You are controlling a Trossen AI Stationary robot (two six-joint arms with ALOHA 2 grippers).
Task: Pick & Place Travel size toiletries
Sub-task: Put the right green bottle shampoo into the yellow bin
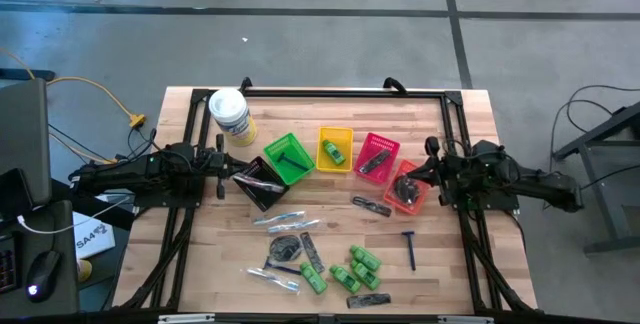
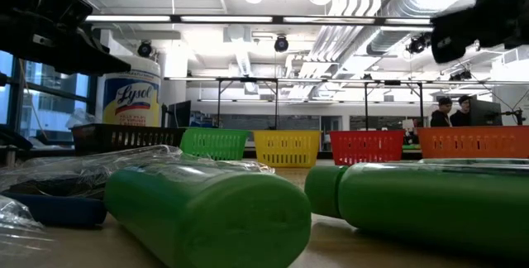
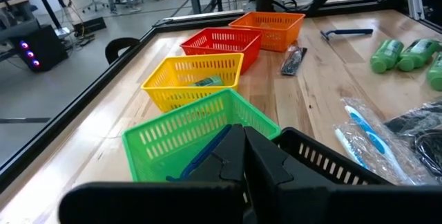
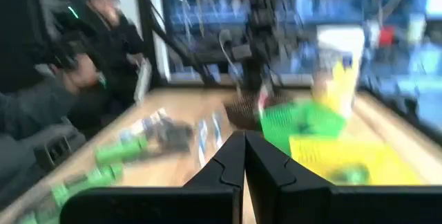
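Loose travel size toiletries lie on the near half of the table: green mini bottles (image 1: pixel 355 269), a blue-handled razor (image 1: pixel 409 249), clear-wrapped sticks (image 1: pixel 285 219), dark combs (image 1: pixel 371 206) and a round dark packet (image 1: pixel 285 247). A row of small baskets stands behind them: black (image 1: pixel 262 196), green (image 1: pixel 300 171), yellow (image 1: pixel 335 164), red (image 1: pixel 385 145) and orange (image 1: pixel 398 204). Some baskets hold an item each. My left gripper (image 3: pixel 243 131) is shut and empty, level above the black basket's left side. My right gripper (image 4: pixel 244 135) is shut and empty, above the orange basket.
A white tub with a yellow label (image 1: pixel 230 114) stands at the far left of the table. A black frame (image 1: pixel 320 92) runs along the table's edges. Bare wood shows between the basket row and the far edge. People are in the room beyond the table.
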